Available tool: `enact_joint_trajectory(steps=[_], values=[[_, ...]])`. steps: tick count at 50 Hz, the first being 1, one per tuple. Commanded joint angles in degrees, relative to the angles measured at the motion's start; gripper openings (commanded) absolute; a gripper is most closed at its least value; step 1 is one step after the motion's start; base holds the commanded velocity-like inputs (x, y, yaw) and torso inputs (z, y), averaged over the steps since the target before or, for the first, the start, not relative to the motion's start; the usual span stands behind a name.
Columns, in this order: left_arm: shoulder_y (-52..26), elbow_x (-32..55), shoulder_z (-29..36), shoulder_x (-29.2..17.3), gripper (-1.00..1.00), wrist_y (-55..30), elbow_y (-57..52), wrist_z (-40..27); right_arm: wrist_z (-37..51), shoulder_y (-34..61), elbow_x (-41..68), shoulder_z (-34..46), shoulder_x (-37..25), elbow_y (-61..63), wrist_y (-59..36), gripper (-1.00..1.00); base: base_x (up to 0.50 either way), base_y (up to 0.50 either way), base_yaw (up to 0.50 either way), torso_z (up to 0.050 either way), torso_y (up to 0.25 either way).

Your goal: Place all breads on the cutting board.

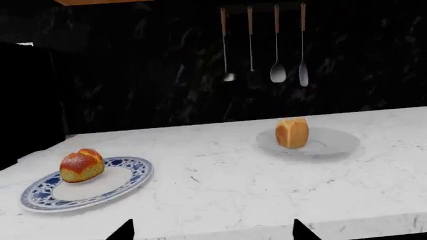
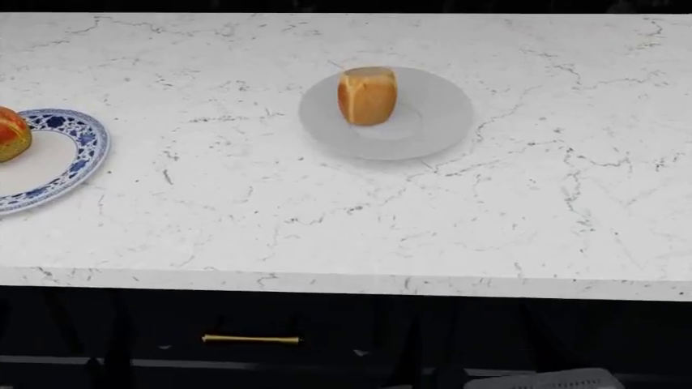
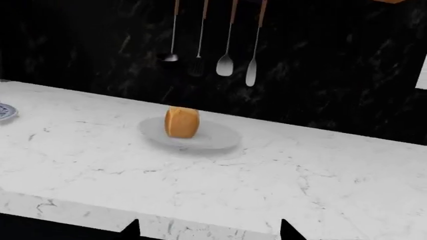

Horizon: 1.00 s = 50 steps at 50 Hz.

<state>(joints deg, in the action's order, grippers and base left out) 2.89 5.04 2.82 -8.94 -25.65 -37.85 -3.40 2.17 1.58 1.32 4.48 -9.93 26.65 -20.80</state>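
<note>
The tan-crusted loaf chunk (image 2: 368, 96) stands upright on a plain grey round plate (image 2: 433, 121) at mid-counter; it also shows in the left wrist view (image 1: 292, 132) and the right wrist view (image 3: 181, 122). The orange-golden roll (image 1: 81, 165) lies on a blue-patterned plate (image 1: 127, 182) at the counter's left, cut by the head view's edge (image 2: 9, 134). The cutting board is out of view. My left gripper (image 1: 213, 232) and right gripper (image 3: 210, 231) are open and empty, off the counter's front edge, with only the dark fingertips (image 1: 123, 231) showing. Both show in part in the head view.
The white marble counter (image 2: 324, 211) has a front edge (image 2: 324, 284) with a dark drawer and gold handle (image 2: 251, 339) below. Several utensils (image 1: 277, 70) hang on the black back wall behind the grey plate.
</note>
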Motion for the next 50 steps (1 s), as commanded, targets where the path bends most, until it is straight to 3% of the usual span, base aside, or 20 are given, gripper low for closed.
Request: enact_joint_trajectory(steps=[1, 11, 21, 46, 50], values=[[-5.18, 0.95, -1.74, -3.36, 1.00, -15.55, -10.93, 1.04, -2.83, 5.37, -0.11, -1.90, -3.11, 9.18, -12.48, 1.00, 0.00, 0.00, 0.00, 0.048, 0.070], [-15.24, 4.86, -5.11, -6.87, 1.00, -32.38, -17.84, 2.59, -5.51, 15.09, 1.55, -3.09, -6.76, 16.53, -26.82, 1.00, 0.00, 0.00, 0.00, 0.048, 0.069], [-23.55, 10.23, -10.08, -6.26, 1.00, -44.88, -20.55, 4.92, -7.31, 22.18, 2.90, -3.01, -8.48, 18.13, -34.20, 1.00, 0.00, 0.00, 0.00, 0.048, 0.070], [-26.19, 15.54, -10.29, -8.12, 1.00, -47.36, -21.81, 0.65, -7.10, 22.16, 3.58, -4.51, -9.23, 20.85, -34.80, 1.00, 0.09, 0.47, 0.00, 0.048, 0.069], [-26.39, 17.74, -10.53, -8.83, 1.00, -47.42, -21.97, -0.97, -7.28, 22.23, 4.23, -5.54, -8.93, 21.50, -34.82, 1.00, 0.00, 0.00, 0.00, 0.048, 0.070]])
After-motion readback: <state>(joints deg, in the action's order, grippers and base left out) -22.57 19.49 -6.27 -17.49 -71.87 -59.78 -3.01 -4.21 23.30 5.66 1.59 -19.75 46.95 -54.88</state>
